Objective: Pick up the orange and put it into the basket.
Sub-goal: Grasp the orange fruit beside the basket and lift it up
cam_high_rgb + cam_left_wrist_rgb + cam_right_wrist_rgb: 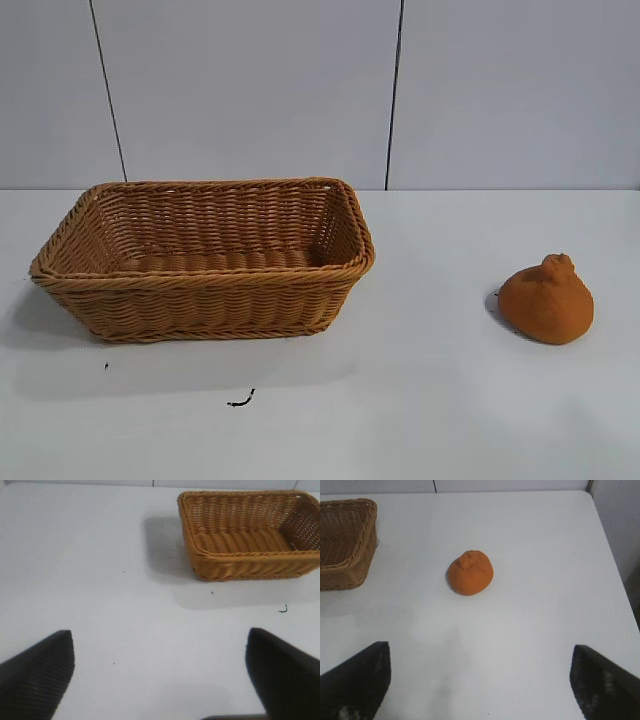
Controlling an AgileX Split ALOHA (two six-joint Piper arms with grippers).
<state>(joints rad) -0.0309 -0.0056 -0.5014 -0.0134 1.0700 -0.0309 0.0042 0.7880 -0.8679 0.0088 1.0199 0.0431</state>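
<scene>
Sitting on the white table (420, 420), toward its left edge: the wicker basket (200, 290), empty inside as far as visible. Resting well apart toward the right edge: the orange (546, 300), tilted, knobby bump up. Hovering spread wide, holding nothing: the right gripper (480, 680), facing the orange, and the left gripper (160, 675), facing the basket. Risking a roll away, probably, if clipping the rounded, lopsided fruit off-centre. Possibly snagging the braided rim if carrying too low. Lying near the front edge: a small dark scrap (241, 401).
</scene>
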